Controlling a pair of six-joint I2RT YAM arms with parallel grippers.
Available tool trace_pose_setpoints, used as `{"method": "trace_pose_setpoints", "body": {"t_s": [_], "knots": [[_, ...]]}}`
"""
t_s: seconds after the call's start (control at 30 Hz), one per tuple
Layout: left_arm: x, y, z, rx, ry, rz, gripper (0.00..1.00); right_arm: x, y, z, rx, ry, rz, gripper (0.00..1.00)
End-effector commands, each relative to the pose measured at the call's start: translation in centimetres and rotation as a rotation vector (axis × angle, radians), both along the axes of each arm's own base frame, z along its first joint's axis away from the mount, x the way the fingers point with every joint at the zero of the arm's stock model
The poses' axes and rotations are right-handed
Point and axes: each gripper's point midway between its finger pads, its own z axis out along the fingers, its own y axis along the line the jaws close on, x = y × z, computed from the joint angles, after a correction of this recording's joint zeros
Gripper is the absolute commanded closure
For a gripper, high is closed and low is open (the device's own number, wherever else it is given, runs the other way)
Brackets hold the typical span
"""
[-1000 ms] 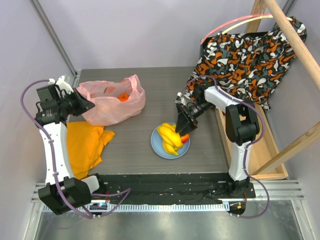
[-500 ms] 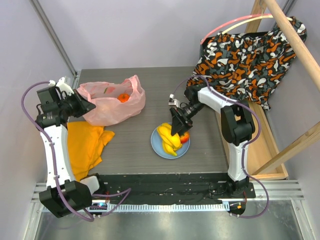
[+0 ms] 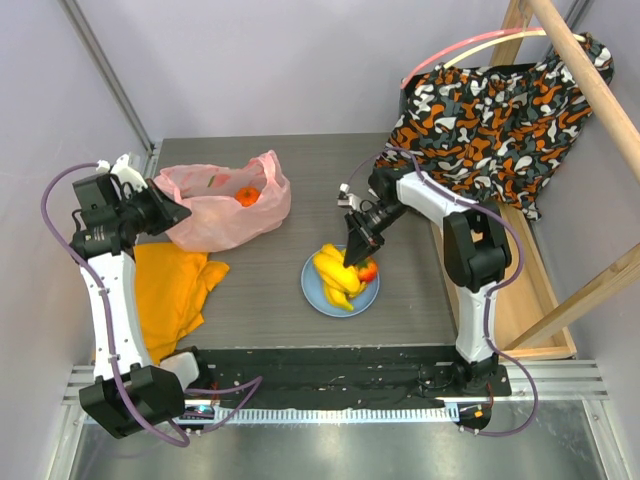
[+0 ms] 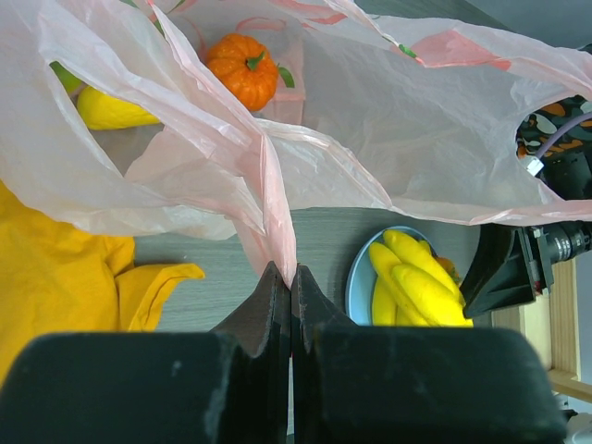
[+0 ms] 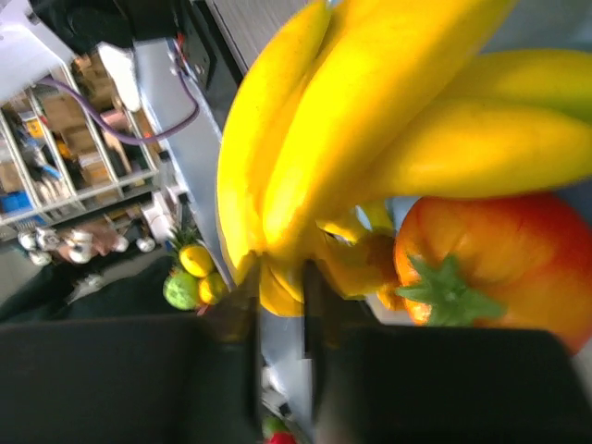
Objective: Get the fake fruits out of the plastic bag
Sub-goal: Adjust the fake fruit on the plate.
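- My left gripper has its fingers pressed flat together on a fold of the plastic bag rim. It's propping the mouth open at the far-left of the table.
- The bag's not empty. Through the opening I see the orange ridged fruit and a yellow fruit with a bit of green beside it.
- The banana bunch and the red green-topped fruit sit on the blue plate, mid-table toward the near edge.
- The right gripper hangs right over that plate. Its fingers are drawn close with a slim gap, and banana yellow shows through it. Honestly can't tell if they're nipping the bunch or just above it.
- Worry one: if it is nipping and I lift, the bunch comes along and could knock the red one rolling off the plate.
- Worry two: that film is thin. The pinch could slip or tear, and the mouth would flop shut over the fruit.
- Worry three: reaching in, a finger could snag a handle loop and drag the whole bag.
- For room, there's a bare lane of table between bag and plate, which is good.
- The right side is crowded by the patterned fabric and wooden frame.
- The orange cloth lies just beside the bag on the near-left.
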Motion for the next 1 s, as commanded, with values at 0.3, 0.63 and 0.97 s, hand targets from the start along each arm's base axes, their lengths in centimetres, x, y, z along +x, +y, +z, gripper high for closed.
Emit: {"method": "trace_pose_setpoints", "body": {"t_s": [0.3,0.63,0.97], "knots": [[-0.1,-0.8,1.1,-0.014,-0.073,-0.026,1.00,-1.6,3.4,8.0,0.054,-0.157,-0.078,0.99],[-0.3,-0.9,2.0,-0.009,-0.089,-0.028,1.00,0.7,4.3,5.0,-0.231,-0.241,-0.248,0.99],[-1.2,-1.6,2.4,-0.024,-0.094,-0.049,1.00,-0.4,7.0,2.2,-0.353,-0.320,-0.226,0.99]]}}
